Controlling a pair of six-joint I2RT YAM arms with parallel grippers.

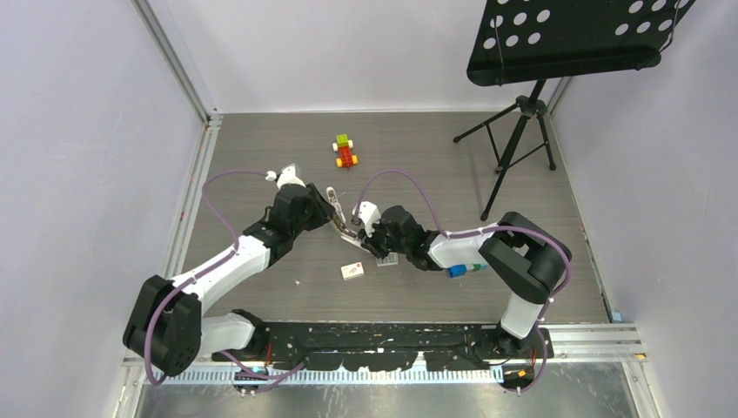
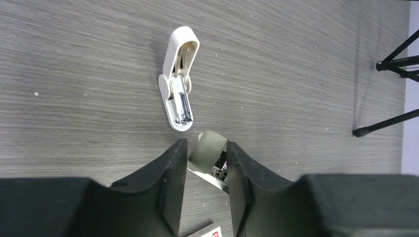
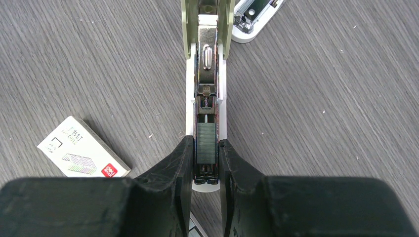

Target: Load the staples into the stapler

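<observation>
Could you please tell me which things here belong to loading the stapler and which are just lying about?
For the job: stapler, staples in its channel, staple carton.
Lying about: second white stapler, toy car, music stand.
</observation>
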